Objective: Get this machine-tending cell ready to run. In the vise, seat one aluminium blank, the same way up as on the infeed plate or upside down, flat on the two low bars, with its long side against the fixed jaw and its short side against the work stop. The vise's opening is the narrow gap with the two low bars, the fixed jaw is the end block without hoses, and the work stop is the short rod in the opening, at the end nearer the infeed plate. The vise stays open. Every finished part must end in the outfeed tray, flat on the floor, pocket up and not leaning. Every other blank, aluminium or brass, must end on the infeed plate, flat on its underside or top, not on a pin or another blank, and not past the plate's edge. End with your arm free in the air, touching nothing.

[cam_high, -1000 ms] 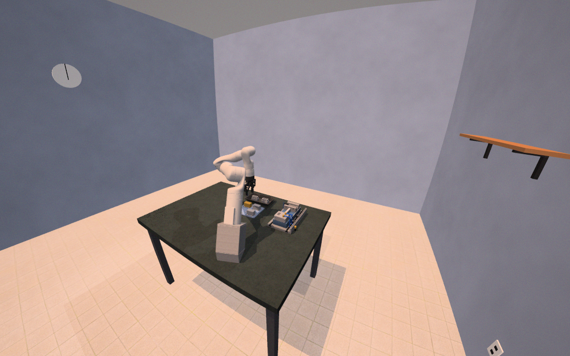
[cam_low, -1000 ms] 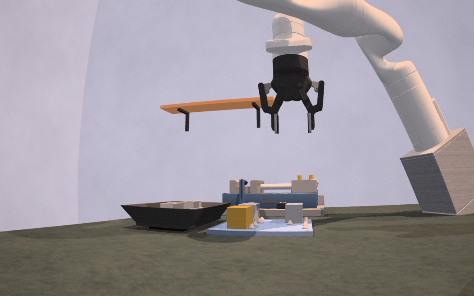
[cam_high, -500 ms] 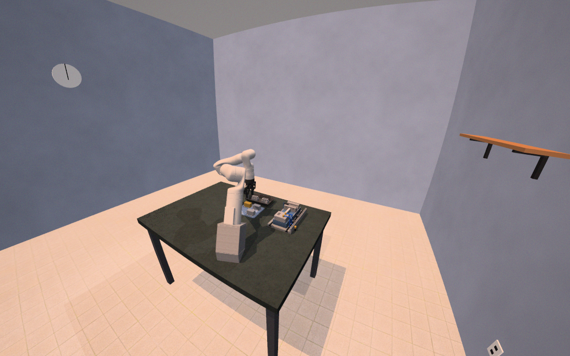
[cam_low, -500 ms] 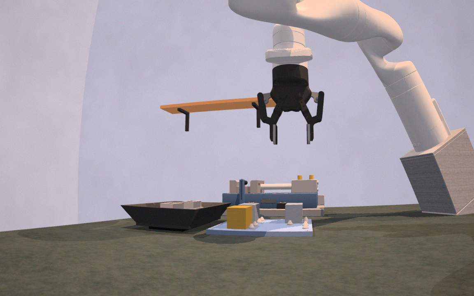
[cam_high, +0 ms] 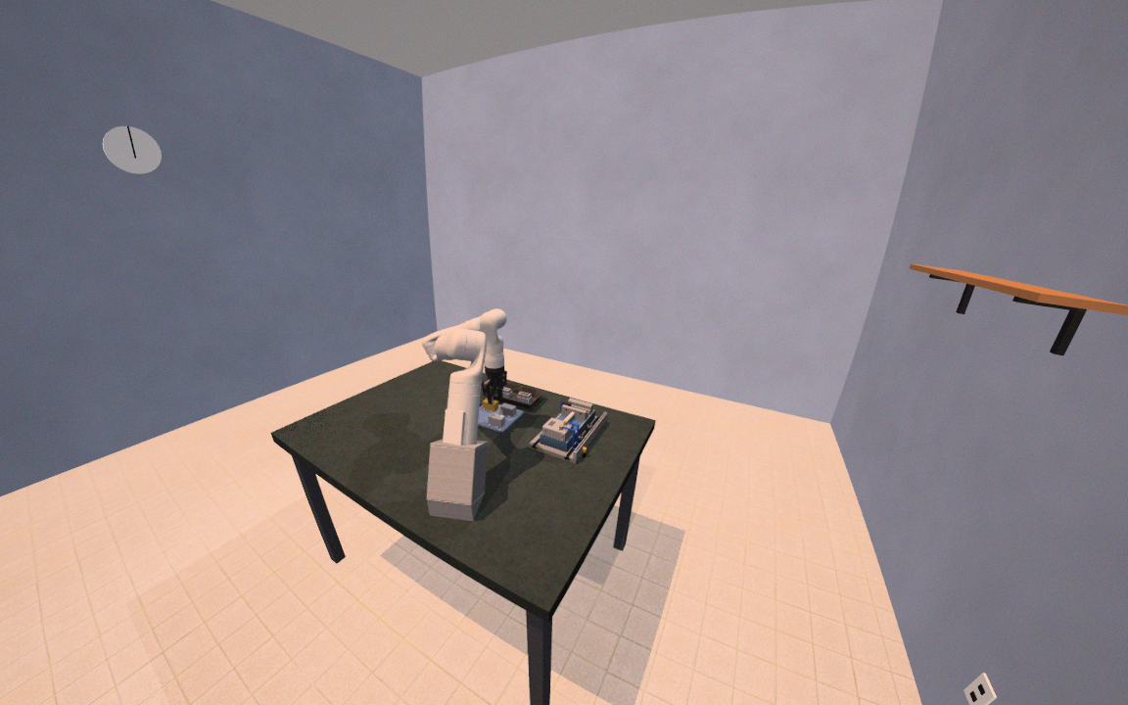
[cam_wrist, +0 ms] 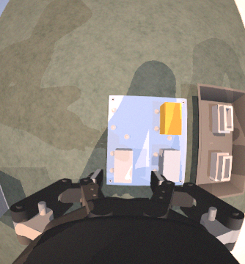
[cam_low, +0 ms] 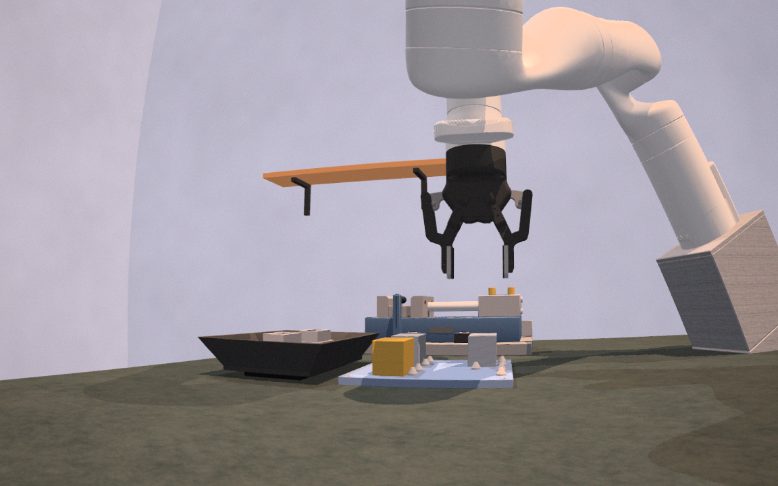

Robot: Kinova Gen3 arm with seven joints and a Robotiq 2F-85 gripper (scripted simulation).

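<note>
My gripper (cam_low: 477,266) is open and empty, hanging in the air above the infeed plate (cam_wrist: 146,139). The pale blue plate also shows in the exterior view (cam_low: 428,376). On it lie two aluminium blanks, one (cam_wrist: 123,165) on the left and one (cam_wrist: 171,164) on the right, and a brass blank (cam_wrist: 170,118) at the far corner. The brass blank (cam_low: 392,355) and an aluminium blank (cam_low: 481,348) stand flat on the plate. Two finished parts (cam_wrist: 222,118) (cam_wrist: 221,166) lie pocket up in the outfeed tray (cam_wrist: 221,138). The vise (cam_low: 446,318) stands behind the plate.
The dark tray (cam_low: 286,352) sits left of the plate in the exterior view. The arm's base (cam_low: 733,287) stands at the right. The vise (cam_high: 571,421) is on the table's right side, near its edge. A wall shelf (cam_low: 355,172) is far behind.
</note>
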